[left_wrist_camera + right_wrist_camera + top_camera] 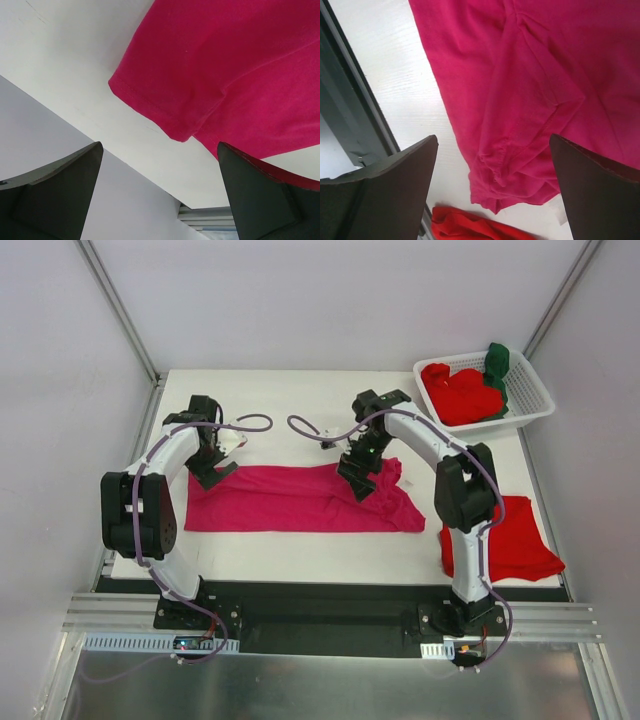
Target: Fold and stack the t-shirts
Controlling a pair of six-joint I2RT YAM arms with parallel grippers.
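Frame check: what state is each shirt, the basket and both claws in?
Basket: upright, holding shirts.
Magenta t-shirt: spread flat in a long band, one end rumpled.
Single red t-shirt: folded, lying flat.
Heaped red t-shirts: unfolded, in basket.
Green t-shirt: bunched at basket's far rim.
Left claw: open, empty.
Right claw: open, empty.

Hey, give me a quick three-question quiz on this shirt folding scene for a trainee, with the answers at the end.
1. True or false: the left gripper is shut on the pink shirt.
2. Where is the green shirt? A: in the basket. B: under the pink shirt. C: draped over an arm.
3. Fill in: the red shirt outside the basket lies at the table's near ___ corner.
Key: 1 false, its jaws stand open; 2 A; 3 right.
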